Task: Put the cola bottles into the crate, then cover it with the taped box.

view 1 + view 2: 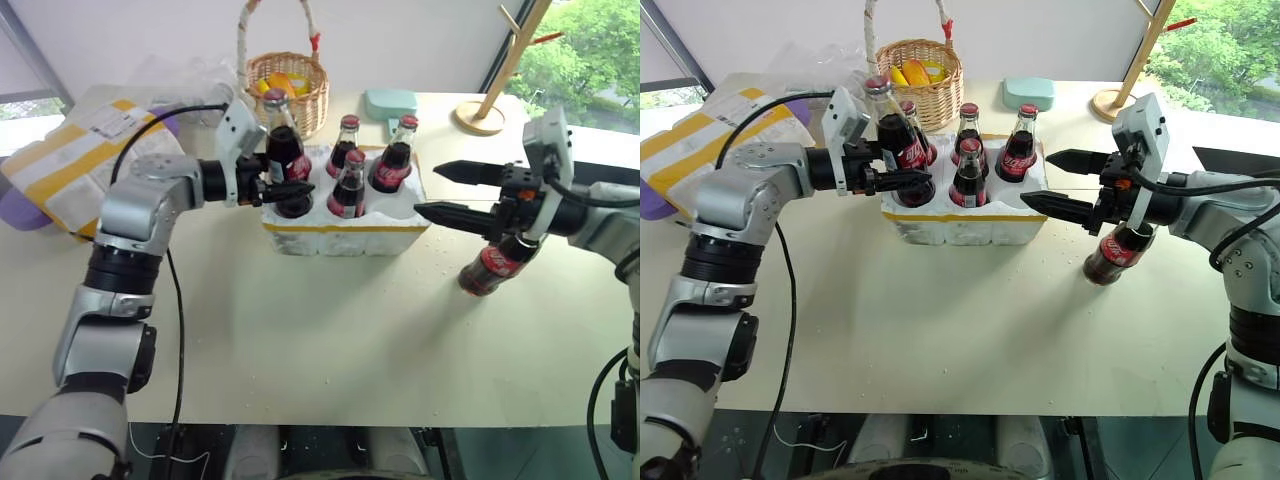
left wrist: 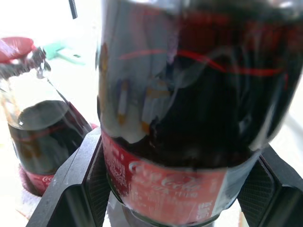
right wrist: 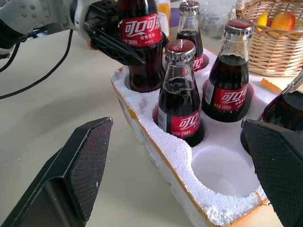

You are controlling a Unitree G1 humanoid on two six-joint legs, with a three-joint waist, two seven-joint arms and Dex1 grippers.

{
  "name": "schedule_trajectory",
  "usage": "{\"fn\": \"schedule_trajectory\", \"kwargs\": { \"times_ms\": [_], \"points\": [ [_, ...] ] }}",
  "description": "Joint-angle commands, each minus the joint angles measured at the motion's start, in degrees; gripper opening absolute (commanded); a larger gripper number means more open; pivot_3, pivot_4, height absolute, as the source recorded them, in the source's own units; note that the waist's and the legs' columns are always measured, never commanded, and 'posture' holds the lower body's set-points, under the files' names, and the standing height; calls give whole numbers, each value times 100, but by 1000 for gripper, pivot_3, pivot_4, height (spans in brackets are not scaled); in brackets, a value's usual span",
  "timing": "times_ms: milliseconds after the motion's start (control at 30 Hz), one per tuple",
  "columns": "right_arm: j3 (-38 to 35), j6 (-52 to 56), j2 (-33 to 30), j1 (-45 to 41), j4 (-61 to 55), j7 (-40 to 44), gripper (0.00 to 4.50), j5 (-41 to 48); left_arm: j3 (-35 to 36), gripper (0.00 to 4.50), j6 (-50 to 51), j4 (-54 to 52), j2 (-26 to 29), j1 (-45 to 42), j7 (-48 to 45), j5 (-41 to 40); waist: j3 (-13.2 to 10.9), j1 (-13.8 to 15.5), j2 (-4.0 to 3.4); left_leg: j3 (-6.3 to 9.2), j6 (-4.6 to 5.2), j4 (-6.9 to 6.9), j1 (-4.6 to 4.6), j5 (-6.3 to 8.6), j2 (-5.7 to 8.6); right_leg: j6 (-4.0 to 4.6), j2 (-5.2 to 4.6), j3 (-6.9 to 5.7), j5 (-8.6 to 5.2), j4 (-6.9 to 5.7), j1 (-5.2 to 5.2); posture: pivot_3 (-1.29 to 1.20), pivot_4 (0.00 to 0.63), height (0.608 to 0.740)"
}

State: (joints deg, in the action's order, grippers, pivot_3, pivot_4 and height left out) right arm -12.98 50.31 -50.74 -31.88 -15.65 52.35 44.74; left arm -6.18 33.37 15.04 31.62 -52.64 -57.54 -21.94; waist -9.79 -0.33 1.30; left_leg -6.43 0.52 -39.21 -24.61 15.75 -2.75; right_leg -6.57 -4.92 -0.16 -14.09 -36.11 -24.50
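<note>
You are working at a pale table point(image 1: 330, 340), and the biggest thing in reach, the taped box point(image 1: 85, 150), is lying at its far left edge, well apart from the action and waiting for the covering step. Next in size, the crate point(image 1: 965, 222) is sitting mid-table with bottles standing in its wells; from the right wrist view one near well is showing bare foam. Your left gripper point(image 1: 895, 168) is clenching a cola bottle point(image 1: 892, 130) around its label, holding it upright at the crate's left end, its base at or just inside a well there. To do this step well, I would say you should be keeping the bottle vertical, centring its base over the round opening, and lowering straight until the foam is bearing it before you are letting go; a tilted entry could be chipping the soft rim or nudging the neighbour just beside it. Your right gripper point(image 1: 1060, 183) is hanging released, fingers wide, just beside the crate's right end and holding nothing. The last bottle point(image 1: 498, 262) is standing on the table below that hand, so it looks like your next pick.
</note>
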Motion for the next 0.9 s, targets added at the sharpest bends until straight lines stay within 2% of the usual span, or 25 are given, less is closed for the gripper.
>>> {"fn": "schedule_trajectory", "kwargs": {
  "times_ms": [33, 300, 600, 633, 700, 900],
  "points": [
    [-295, -21, -101, 18, -217, -47, 4500, 138, 90, 2859, -221, -55, -37, -322, -140, 32, 0, 6, 0, 2, 0, 0, 0, 0, 0, 0, 0, 0, 0, -1, 0, 0, 150, 740],
    [-251, -79, -87, -21, -147, -87, 4500, 99, -345, 2859, -374, -55, 61, 34, -547, 441, 0, 3, 0, 4, 0, 0, 0, 0, 0, 0, 1, 0, 0, -1, 0, 0, 150, 740],
    [-197, -135, -79, -70, -91, -88, 4500, 49, -372, 2859, -705, 614, -273, 74, -23, 993, 5, 63, -8, 4, 1, -2, 5, 0, 0, 0, 0, 0, 0, -2, 4, 0, 150, 740],
    [-193, -141, -81, -72, -82, -89, 4500, 40, -313, 3892, -697, 624, -291, 84, 9, 965, 5, 82, -8, 4, 1, -2, 8, 0, 0, 0, 0, 0, 0, -3, 7, 0, 150, 740],
    [-187, -157, -86, -73, -63, -88, 4500, 25, -217, 4462, -648, 605, -301, 108, 50, 911, 5, 101, -8, 6, 1, -3, 9, 0, 0, 1, 0, 0, 0, -3, 9, 0, 150, 740],
    [-252, -159, -162, 1, -107, -78, 4500, -5, 428, 4462, 132, -397, 93, 479, -257, 135, 5, 59, -8, 15, 1, -3, 8, 0, -3, 1, 0, 0, 0, -4, 6, 0, 150, 740]
  ]
}}
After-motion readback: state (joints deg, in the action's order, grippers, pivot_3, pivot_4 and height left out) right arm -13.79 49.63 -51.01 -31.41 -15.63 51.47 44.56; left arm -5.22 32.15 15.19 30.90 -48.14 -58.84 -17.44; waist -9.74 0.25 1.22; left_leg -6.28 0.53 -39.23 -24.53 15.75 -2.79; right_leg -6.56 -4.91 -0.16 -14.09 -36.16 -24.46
